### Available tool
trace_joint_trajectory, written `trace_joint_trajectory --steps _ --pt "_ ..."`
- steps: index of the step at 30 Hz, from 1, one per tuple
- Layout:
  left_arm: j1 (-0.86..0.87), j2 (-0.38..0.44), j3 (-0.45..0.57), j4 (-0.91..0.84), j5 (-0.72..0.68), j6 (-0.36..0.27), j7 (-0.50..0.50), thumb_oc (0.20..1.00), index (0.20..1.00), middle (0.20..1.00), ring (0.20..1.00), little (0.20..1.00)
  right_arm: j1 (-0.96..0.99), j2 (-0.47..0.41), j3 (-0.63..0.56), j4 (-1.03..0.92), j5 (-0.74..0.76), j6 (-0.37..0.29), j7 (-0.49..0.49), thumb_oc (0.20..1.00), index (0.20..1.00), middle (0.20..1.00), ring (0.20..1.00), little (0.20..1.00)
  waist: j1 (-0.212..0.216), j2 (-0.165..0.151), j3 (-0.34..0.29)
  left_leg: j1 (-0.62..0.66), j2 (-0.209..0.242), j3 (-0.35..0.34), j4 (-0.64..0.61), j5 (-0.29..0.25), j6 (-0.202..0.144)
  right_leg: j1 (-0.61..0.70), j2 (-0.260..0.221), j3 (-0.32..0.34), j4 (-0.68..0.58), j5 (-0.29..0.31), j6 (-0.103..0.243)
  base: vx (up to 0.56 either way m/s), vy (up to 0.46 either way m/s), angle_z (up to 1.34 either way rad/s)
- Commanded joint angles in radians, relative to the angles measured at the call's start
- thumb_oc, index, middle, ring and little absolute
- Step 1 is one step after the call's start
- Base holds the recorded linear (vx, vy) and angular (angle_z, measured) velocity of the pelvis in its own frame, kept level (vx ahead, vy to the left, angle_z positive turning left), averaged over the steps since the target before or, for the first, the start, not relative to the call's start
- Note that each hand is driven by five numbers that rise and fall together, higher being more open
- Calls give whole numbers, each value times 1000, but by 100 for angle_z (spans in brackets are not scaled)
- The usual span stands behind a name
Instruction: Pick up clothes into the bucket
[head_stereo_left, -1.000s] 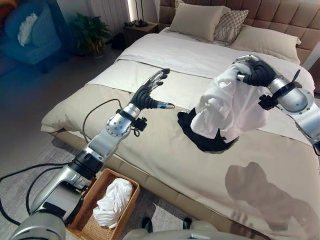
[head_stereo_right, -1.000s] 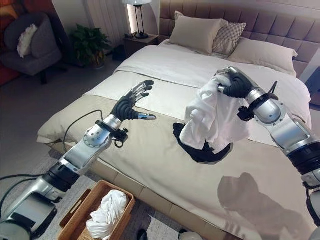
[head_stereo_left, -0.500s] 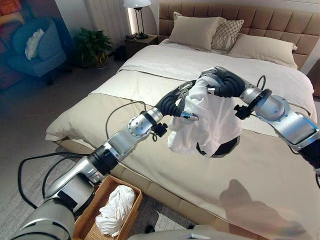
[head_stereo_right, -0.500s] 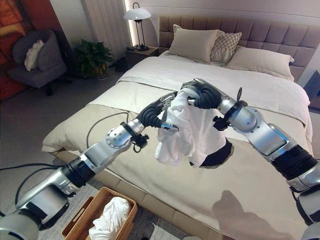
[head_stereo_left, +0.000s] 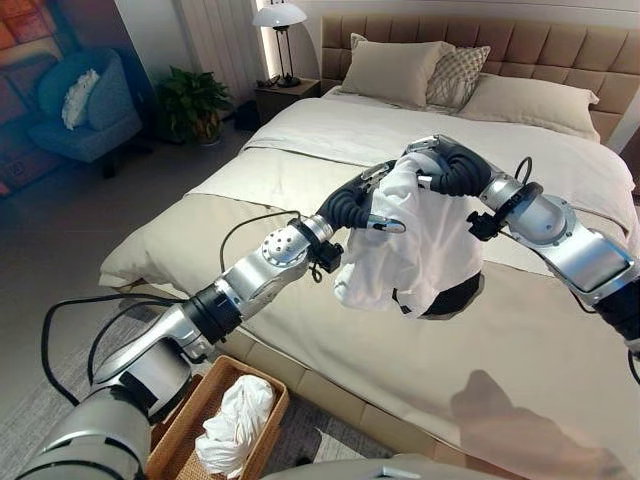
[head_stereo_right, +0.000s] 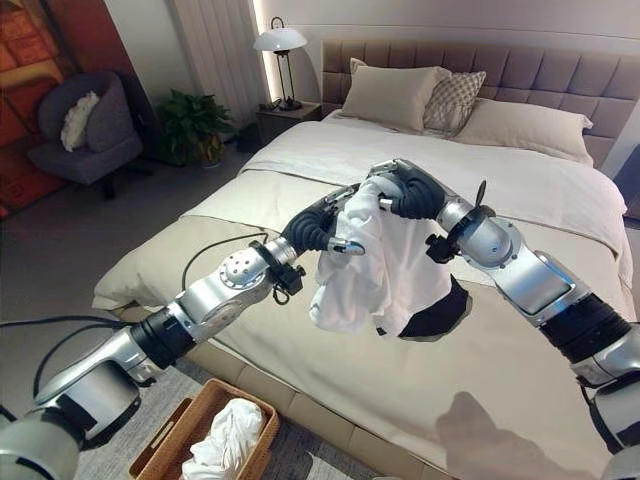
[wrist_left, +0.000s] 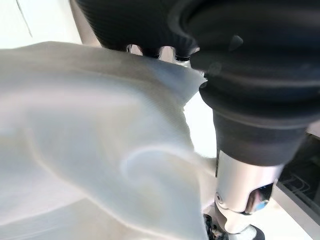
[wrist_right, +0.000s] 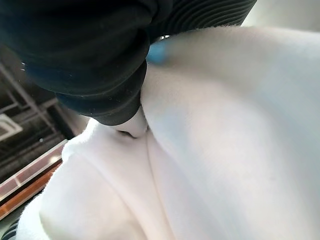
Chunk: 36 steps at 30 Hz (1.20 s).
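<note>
A white garment (head_stereo_left: 425, 245) hangs in the air above the bed (head_stereo_left: 300, 290). My right hand (head_stereo_left: 455, 168) is shut on its top, fingers curled into the cloth. My left hand (head_stereo_left: 350, 205) has come in from the left and is open at the garment's near edge: its thumb lies across the front and its fingers go behind. The cloth (wrist_left: 90, 150) shows close up in the left wrist view, and as bunched folds (wrist_right: 220, 140) in the right wrist view. A black garment (head_stereo_left: 458, 297) lies on the bedspread below. The wicker basket (head_stereo_left: 272, 388) on the floor by the bed holds a white cloth (head_stereo_left: 235, 425).
Several pillows (head_stereo_left: 400, 70) lean on the headboard. A lamp (head_stereo_left: 280, 20) stands on a nightstand at the bed's far left corner, next to a potted plant (head_stereo_left: 192, 100). An armchair (head_stereo_left: 85, 110) stands far left. A rug (head_stereo_left: 40, 400) lies under the basket.
My right arm has swung the white garment left. My left hand, still open, has reached the garment.
</note>
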Motion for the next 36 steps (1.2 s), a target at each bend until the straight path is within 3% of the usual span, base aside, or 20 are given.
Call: trace_joint_trajectory --steps 1,6,21,28,32,33,34,35,36 --pt "-122 -142 -73 127 124 7 -11 1000 1000 1000 1000 1000 -77 122 -103 -194 21 -109 -29 200 200 200 200 200 5 -70 -38 -33 -19 10 89 -110 9 -2 -74 -26 -55 77 81 0 0 0" --pt "-106 -200 -35 206 196 12 6 1000 1000 1000 1000 1000 -71 140 -143 -202 -16 -115 -46 200 200 200 200 200 3 -71 -35 -36 -24 13 100 -118 14 -4 -75 -21 -51 73 80 0 0 0" --pt "-63 -171 42 201 234 11 16 1000 1000 1000 1000 1000 -12 105 -227 -85 -124 -86 -77 200 200 200 200 200 16 -80 -39 -39 -28 -1 114 -129 15 7 -78 -35 -40 56 78 7 1 2" --pt "-60 -182 46 197 226 8 14 1000 1000 1000 1000 1000 -4 129 -227 -64 -122 -85 -69 200 200 200 200 200 20 -83 -41 -31 -31 -7 113 -132 17 16 -79 -42 -36 50 77 17 5 4" --pt "-52 -178 37 161 146 4 -5 1000 1000 1000 1000 1000 -4 138 -219 -56 -99 -88 -61 200 200 200 200 200 20 -84 -41 -30 -30 -8 109 -129 16 15 -80 -45 -38 51 77 1 3 2" --pt "-49 -174 36 152 115 4 -12 947 947 947 947 947 -3 139 -218 -55 -90 -88 -58 200 200 200 200 200 20 -85 -41 -30 -30 -8 107 -128 15 15 -79 -45 -39 52 77 0 0 0" --pt "-46 -172 33 142 85 4 -19 947 947 947 947 947 -1 143 -214 -53 -82 -87 -55 200 200 200 200 200 19 -84 -41 -31 -30 -8 107 -128 15 14 -80 -45 -38 52 77 0 0 0" --pt "-41 -164 30 126 46 4 -28 620 620 620 620 620 0 148 -210 -51 -73 -88 -52 200 200 200 200 200 18 -84 -42 -32 -30 -7 107 -127 15 13 -79 -46 -38 52 77 7 8 3" --pt "-31 -160 32 112 -1 4 -33 464 464 464 464 464 2 153 -206 -50 -61 -90 -50 200 200 200 200 200 18 -84 -42 -32 -31 -7 106 -127 15 13 -79 -46 -38 52 77 6 5 3"
